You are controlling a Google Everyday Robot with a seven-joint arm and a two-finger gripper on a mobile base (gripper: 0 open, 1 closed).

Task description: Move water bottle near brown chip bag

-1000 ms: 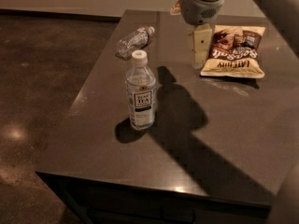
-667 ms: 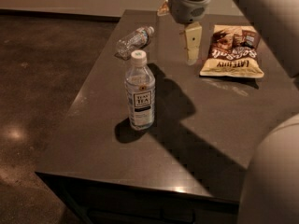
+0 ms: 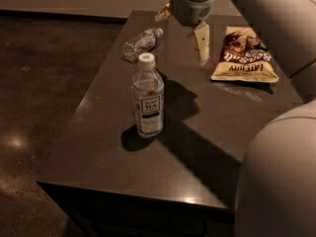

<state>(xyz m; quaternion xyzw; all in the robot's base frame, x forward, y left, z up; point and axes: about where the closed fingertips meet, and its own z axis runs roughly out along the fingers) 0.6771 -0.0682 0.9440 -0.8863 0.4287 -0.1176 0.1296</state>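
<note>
The small clear water bottle (image 3: 141,42) lies on its side at the far left of the dark table (image 3: 212,147). The brown chip bag (image 3: 244,58) lies flat at the far right, its cream-yellow band toward me. My gripper (image 3: 181,29) hangs above the far middle of the table, between the bottle and the bag. It is open and empty. One cream fingertip (image 3: 201,43) points down just left of the bag, the other is near the bottle's cap end.
A taller white-capped tea bottle (image 3: 148,100) stands upright near the table's middle left, in front of the water bottle. My arm's large pale body (image 3: 276,181) fills the right foreground. Dark floor (image 3: 44,83) lies to the left.
The gripper has moved left, away from the chip bag and toward the water bottle. The bottles and the bag have not moved.
</note>
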